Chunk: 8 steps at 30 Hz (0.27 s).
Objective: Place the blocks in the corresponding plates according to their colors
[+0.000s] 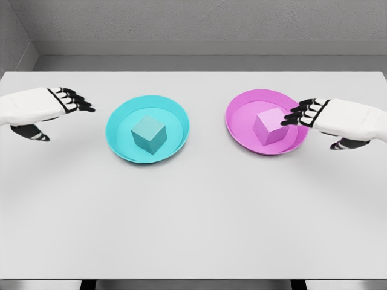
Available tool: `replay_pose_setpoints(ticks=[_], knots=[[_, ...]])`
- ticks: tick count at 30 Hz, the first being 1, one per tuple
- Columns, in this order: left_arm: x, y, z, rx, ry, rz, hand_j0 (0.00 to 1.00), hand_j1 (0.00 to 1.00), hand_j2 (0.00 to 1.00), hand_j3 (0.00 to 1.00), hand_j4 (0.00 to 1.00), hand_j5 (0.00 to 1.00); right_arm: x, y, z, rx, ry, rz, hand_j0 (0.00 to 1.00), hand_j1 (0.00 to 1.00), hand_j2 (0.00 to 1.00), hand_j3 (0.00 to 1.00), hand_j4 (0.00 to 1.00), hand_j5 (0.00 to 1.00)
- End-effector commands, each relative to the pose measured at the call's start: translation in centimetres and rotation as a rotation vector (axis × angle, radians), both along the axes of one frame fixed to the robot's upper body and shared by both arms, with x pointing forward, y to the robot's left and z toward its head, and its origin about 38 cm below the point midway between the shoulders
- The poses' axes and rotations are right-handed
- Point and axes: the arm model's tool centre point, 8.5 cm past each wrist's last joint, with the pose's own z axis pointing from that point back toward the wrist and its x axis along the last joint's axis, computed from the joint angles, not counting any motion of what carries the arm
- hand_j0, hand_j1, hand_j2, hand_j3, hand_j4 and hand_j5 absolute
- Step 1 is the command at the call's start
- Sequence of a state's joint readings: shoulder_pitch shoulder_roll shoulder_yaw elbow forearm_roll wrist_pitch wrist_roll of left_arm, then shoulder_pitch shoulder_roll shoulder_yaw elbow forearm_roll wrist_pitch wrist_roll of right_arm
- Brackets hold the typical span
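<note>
On the white desk [193, 229], cyan block [149, 134] in cyan plate [121, 118], pink block [271, 127] in pink plate [242, 106], both hands, left hand [51, 109] and right hand [329, 118], released and empty; sorting seemingly complete, next likely just withdrawal.

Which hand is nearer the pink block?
Right. The right hand has fingertips over the pink plate's rim beside the pink block; the left hand is beyond the cyan plate.

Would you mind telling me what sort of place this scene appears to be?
Probably a simulated tabletop test cell: a plain white table against bare grey walls, holding only a cyan plate and a pink plate, each with a matching block.
</note>
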<state>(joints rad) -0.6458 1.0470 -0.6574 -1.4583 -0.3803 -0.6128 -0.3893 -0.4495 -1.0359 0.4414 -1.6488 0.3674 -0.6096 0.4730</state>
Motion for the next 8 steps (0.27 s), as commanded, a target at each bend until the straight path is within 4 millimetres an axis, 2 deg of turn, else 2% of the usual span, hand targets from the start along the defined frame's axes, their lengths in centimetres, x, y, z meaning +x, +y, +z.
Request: replay_pose_setpoints(ticks=[1, 8], knots=[[-0.07, 0.45, 0.59, 0.001, -0.008, 0.01, 1.0, 1.0, 1.0, 1.0, 1.0, 1.0, 0.06, -0.24, 0.2, 0.004, -0.002, -0.006, 1.0, 1.0, 1.0, 1.0, 1.0, 1.0], [-0.08, 0.49, 0.49, 0.005, -0.004, 0.011, 1.0, 1.0, 1.0, 1.0, 1.0, 1.0, -0.02, 0.02, 0.27, 0.006, -0.005, 0.002, 1.0, 1.0, 1.0, 1.0, 1.0, 1.0]])
